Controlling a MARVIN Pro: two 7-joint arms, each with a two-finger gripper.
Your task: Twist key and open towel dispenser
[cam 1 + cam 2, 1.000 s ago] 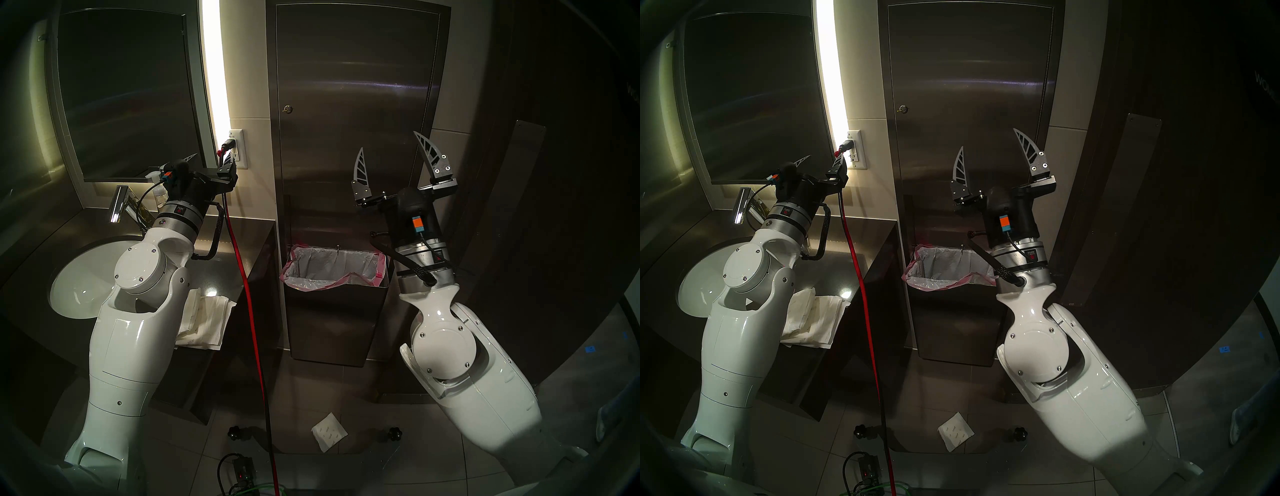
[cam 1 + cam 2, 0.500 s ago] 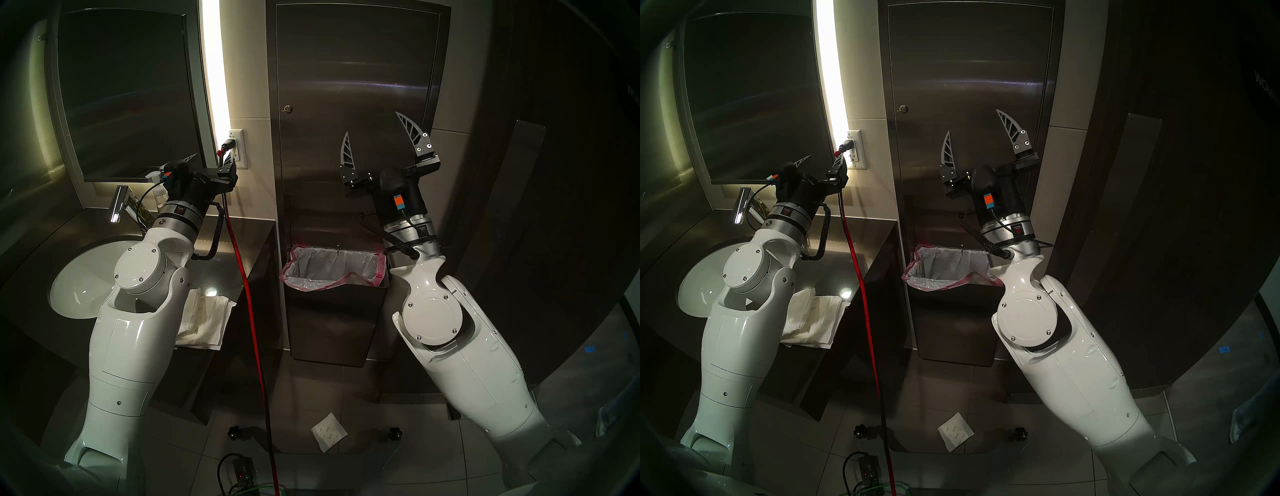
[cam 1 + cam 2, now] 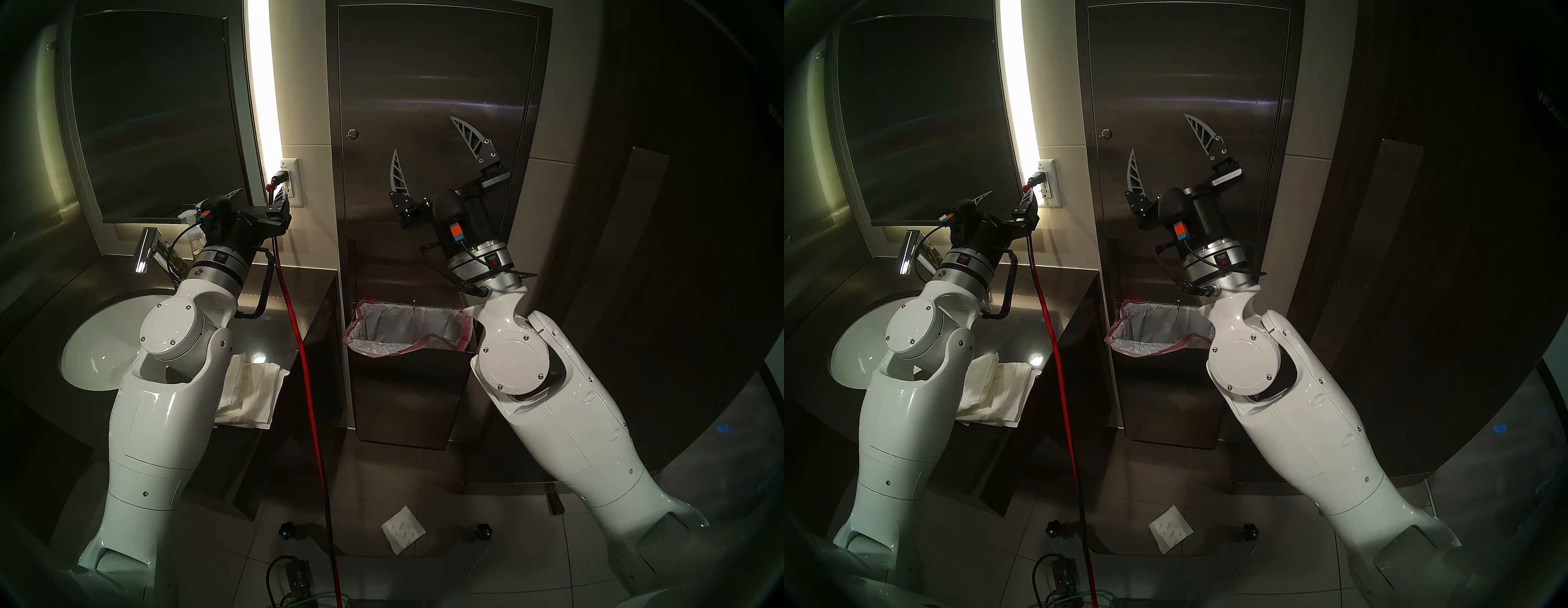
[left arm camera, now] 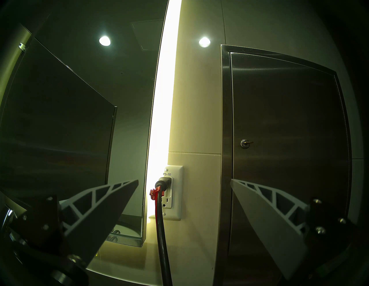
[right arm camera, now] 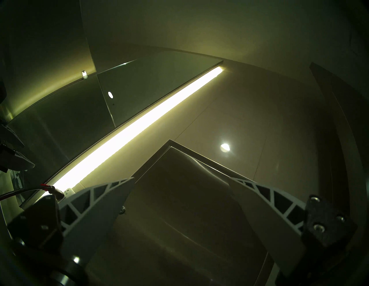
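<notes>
Over on the left, the left gripper [image 3: 259, 196] waits by the wall plug with its fingers spread wide and nothing in them. Next comes the key [image 3: 350, 134], stuck in the little round lock on the towel dispenser [image 3: 432, 76], near the left edge of its tall steel door. It looks tiny, hard and smooth, so fingers could slip off; I think the flat round end that sticks out is the best spot to pinch. On the right, the right gripper [image 3: 424, 140] hangs in front of the door, below and to the right of the key, fingers wide and empty. The door is stiff metal and probably swings.
</notes>
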